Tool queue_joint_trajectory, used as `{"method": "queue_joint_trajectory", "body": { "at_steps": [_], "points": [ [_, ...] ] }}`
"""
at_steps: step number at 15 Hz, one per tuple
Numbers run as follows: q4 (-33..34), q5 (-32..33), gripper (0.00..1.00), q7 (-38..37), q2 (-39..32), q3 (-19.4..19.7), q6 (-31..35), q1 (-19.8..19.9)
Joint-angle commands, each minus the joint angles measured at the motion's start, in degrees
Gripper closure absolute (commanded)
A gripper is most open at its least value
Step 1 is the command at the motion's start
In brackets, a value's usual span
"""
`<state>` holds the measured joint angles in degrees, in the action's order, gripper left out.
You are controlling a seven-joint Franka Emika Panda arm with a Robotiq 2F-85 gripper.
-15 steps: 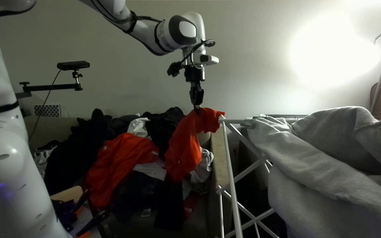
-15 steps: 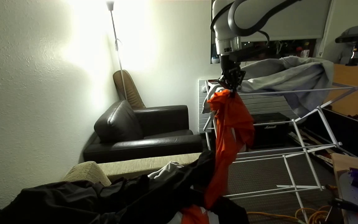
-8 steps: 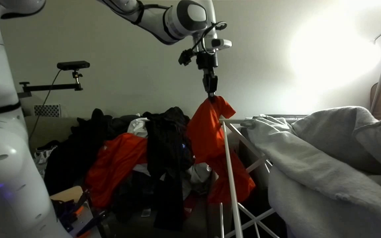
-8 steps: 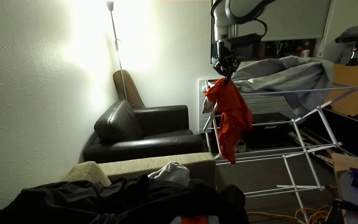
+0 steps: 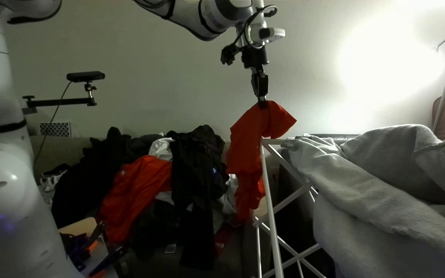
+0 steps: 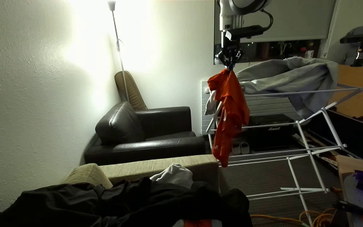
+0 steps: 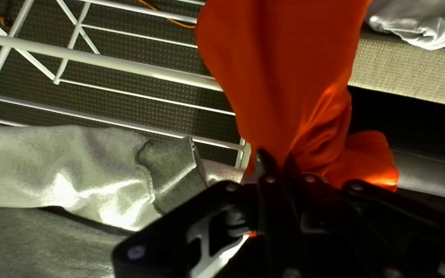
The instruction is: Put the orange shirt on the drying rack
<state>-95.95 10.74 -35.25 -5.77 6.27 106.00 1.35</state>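
Clenching shirt [image 5: 247, 146] in fingers [image 7: 267, 168] at top corner of rack [image 5: 271, 208]; can't tell if touching. Can see shirt's lower end in both exterior views; cropped in wrist view, with exposed rails [image 7: 99, 60] beside sheet [image 7: 52, 154].

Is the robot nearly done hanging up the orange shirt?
Roughly halfway, I think.
Done: the orange shirt is picked up, its lower end clear of the black clothes.
In hand: the gripper is shut on the shirt's upper part near one end of the drying rack; I can't tell whether shirt and rack touch.
Left: the shirt isn't draped over the rack yet; that and letting go probably remain.
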Motion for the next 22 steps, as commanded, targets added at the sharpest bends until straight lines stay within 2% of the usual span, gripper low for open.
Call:
{"method": "queue_joint_trajectory", "body": {
  "at_steps": [1, 22],
  "points": [
    [2.23, 0.27, 0.99, -1.41, -0.06, 0.50, -1.48, 1.26],
    [7.87, 0.74, 0.99, -3.07, -0.90, 6.03, -3.70, 6.70]
  ]
}}
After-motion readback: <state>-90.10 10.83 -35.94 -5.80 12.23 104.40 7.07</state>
